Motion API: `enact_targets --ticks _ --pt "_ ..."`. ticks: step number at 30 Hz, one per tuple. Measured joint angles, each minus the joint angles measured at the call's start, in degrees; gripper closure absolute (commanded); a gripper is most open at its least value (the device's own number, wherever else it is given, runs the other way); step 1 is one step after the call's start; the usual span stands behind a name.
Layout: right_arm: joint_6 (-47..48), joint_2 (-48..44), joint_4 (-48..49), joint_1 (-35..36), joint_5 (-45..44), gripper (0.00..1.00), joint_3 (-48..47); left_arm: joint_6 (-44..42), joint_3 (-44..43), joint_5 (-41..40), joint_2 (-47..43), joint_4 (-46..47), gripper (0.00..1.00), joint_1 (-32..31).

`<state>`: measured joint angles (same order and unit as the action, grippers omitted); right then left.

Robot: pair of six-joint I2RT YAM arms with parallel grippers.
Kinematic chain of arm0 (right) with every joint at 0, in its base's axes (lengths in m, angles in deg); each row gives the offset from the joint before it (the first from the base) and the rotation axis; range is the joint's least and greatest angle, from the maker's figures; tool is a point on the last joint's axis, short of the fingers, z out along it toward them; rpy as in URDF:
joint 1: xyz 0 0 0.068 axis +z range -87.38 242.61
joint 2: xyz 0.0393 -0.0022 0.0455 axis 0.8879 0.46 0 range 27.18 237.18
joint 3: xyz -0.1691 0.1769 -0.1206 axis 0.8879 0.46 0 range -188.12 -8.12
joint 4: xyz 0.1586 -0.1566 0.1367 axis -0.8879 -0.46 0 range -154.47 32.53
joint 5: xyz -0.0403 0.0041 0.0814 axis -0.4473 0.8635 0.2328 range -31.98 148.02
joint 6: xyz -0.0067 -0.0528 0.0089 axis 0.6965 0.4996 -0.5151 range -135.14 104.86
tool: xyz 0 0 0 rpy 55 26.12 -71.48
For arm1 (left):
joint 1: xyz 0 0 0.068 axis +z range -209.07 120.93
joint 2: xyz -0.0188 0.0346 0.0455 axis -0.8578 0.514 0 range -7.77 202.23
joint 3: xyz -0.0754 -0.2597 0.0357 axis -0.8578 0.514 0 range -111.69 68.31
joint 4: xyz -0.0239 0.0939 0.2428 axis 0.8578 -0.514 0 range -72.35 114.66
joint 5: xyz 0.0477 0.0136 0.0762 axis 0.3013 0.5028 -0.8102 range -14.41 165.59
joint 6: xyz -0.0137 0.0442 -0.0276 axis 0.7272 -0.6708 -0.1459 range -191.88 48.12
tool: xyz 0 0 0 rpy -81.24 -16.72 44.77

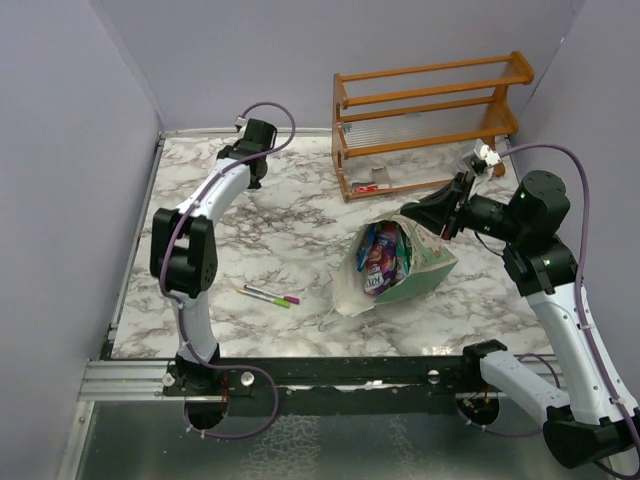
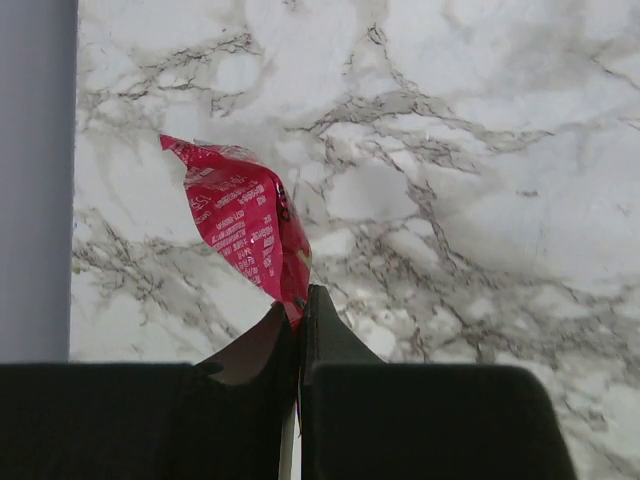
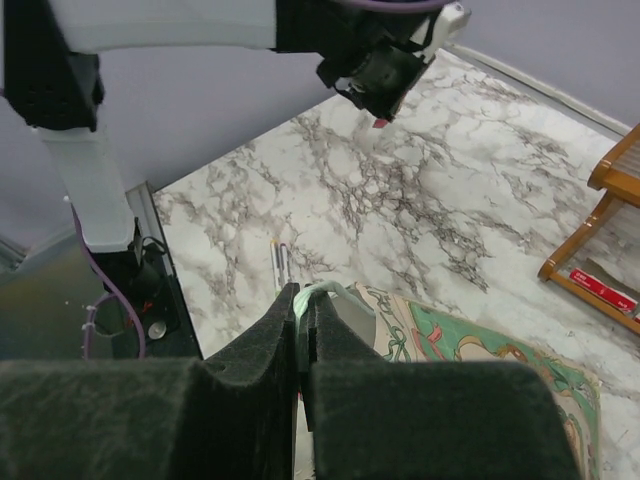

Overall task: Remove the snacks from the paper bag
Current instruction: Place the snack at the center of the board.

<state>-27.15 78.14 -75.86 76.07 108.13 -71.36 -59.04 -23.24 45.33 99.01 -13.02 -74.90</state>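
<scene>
The paper bag (image 1: 425,268) lies tilted on the marble table, its mouth open toward the left and several glossy snacks (image 1: 382,260) showing inside. My right gripper (image 1: 418,214) (image 3: 303,296) is shut on the bag's pale green upper rim (image 3: 330,292). My left gripper (image 1: 240,160) (image 2: 300,302) hangs over the table's far left corner, shut on the corner of a red-pink snack packet (image 2: 238,222) that hangs from its tips. The right wrist view shows that gripper (image 3: 384,92) from afar, a bit of red below it.
An orange wooden rack (image 1: 430,110) stands at the back right with a small red-and-white flat item (image 1: 366,187) on its bottom shelf. Two marker pens (image 1: 272,296) lie left of the bag. The purple wall (image 2: 35,180) runs close by the left gripper.
</scene>
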Motion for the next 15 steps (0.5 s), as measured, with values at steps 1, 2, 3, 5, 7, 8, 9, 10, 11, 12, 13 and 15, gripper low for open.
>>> enact_targets --ticks 1,2,3,5,7,8,9,10,11,12,13,15 --pt "-0.1 0.0 0.0 0.0 -0.2 0.99 0.0 -0.6 -2.8 -1.1 3.5 -0.2 1.00 0.2" --pt "-0.1 0.0 -0.1 0.0 -0.3 0.99 0.0 -1.2 -4.5 -1.9 6.1 -0.2 1.00 0.5" --pt "-0.1 0.0 -0.2 0.0 -0.4 0.99 0.0 -1.9 -5.7 -2.8 8.6 -0.6 1.00 0.5" --pt "-0.1 0.0 -0.6 0.0 -0.9 0.99 0.0 -3.1 -7.7 -5.0 13.4 -1.6 1.00 0.8" --pt "0.0 -0.1 -1.0 0.0 -1.4 0.99 0.0 -3.8 -8.0 -6.4 15.8 -2.3 1.00 0.9" --pt "0.0 -0.3 -1.2 0.0 -1.8 0.99 0.0 -4.2 -8.0 -6.9 16.7 -3.0 1.00 0.9" --pt "0.0 -0.4 -1.3 0.0 -2.0 0.99 0.0 -4.5 -7.9 -7.3 17.0 -3.3 1.00 0.9" --pt "0.1 -0.6 -1.4 0.0 -2.2 0.99 0.0 -4.7 -7.7 -7.6 17.0 -3.3 1.00 0.9" --pt "0.2 -0.7 -1.5 0.0 -2.3 0.99 0.0 -5.0 -7.5 -8.0 16.9 -3.2 0.97 0.9" --pt "0.3 -0.8 -1.5 0.0 -2.4 0.99 0.0 -5.3 -7.3 -8.2 16.7 -2.7 0.96 0.9" --pt "0.3 -0.9 -1.6 0.0 -2.4 0.99 0.0 -5.6 -7.1 -8.2 16.6 -2.6 0.93 0.9" --pt "0.6 -0.9 -1.7 0.0 -2.6 0.99 0.0 -5.9 -6.8 -8.1 16.6 -2.6 0.84 0.9"
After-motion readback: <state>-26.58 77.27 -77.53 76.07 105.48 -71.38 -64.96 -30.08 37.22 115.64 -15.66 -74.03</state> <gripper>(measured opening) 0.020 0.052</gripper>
